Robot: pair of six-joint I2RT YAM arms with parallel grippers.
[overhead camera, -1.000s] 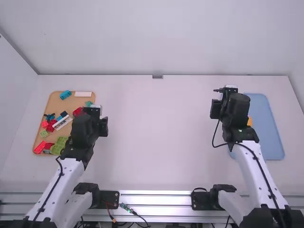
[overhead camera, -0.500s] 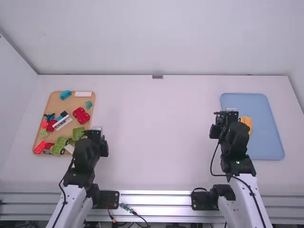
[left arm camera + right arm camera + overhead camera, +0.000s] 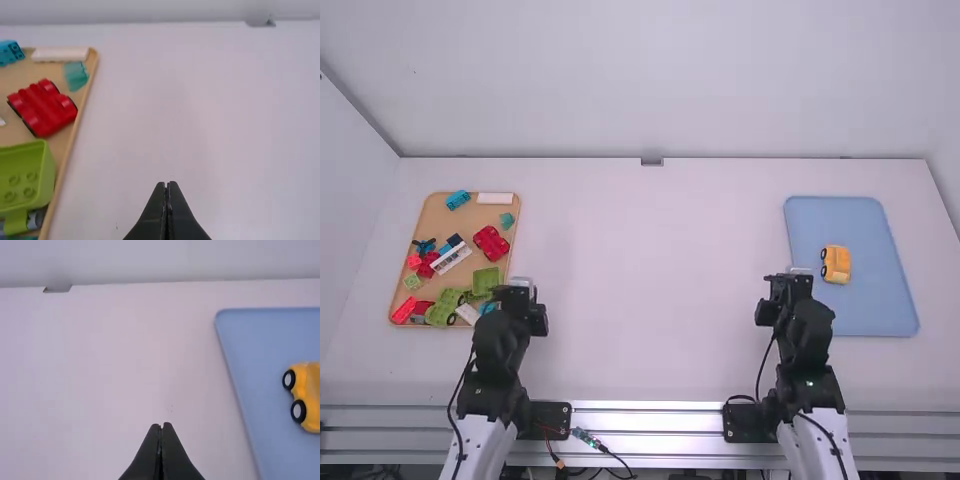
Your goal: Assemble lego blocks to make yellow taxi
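At the far left, my tan tray (image 3: pixel 455 222) holds a jumble of blocks: a blue block (image 3: pixel 458 200), a long white block (image 3: pixel 494 198), a red wheeled base (image 3: pixel 491 242) and a green tub piece (image 3: pixel 485 281) among them. Those I can make out are red, green, blue, teal or white, so I judge them to be spares that this taxi doesn't call for.

Next comes my left gripper (image 3: pixel 167 185), over the table (image 3: pixel 650 280) just beside that tray. Its jaws are closed right up, fingertips meeting, with nothing between them.

Over to the right, my right gripper (image 3: pixel 161 426) is near the blue tray's left side, its jaws closed tip to tip too, gripping nothing.

On the blue tray (image 3: pixel 870 300), toward its left edge, sits the yellow taxi (image 3: pixel 837 264), with two wheels visible along its left side. Its body looks like a joined-up whole, so I'd call the build finished, or very nearly. I can't tell whether some small part is missing or every joint is pressed home. If nothing is lacking, all that's left is to keep both arms away from it.
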